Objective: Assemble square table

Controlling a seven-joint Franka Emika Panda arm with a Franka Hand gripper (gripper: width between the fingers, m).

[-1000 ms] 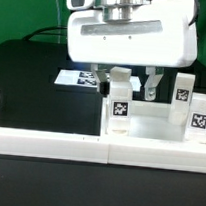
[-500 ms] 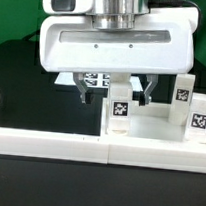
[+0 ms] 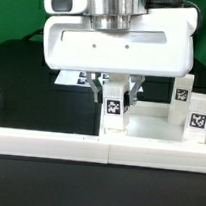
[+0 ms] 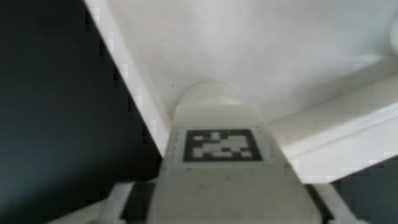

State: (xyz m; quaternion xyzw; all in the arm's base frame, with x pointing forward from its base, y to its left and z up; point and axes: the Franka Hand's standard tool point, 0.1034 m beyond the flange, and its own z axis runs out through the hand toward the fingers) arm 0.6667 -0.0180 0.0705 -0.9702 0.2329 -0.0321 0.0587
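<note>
The black tabletop [image 3: 32, 85] carries everything, bounded at the front by a long white border rail [image 3: 48, 144] that runs across the exterior view. Behind the rail, toward the exterior view's right, sits the square table top [image 3: 155, 123], a white tray-like piece with a raised rim. Standing in it near the exterior view's right edge are two white leg blocks [image 3: 198, 115], each upright and showing a black-and-white tag; the one nearer the camera partly overlaps the one behind.

A third leg block [image 3: 114, 106] stands upright at the tray's corner on the exterior view's left, tag facing the camera. The gripper [image 3: 115, 92] hangs straight above it under the arm's large white housing, and its jaws stand one on each side of this block, closed in against its sides. In the wrist view the same leg block [image 4: 221, 150] fills the middle, its tag clear, with the tray's pale floor [image 4: 231, 45] behind.

A strip of printed tags, the marker board [image 3: 68, 78], lies flat on the tabletop behind the arm, mostly hidden.
</note>
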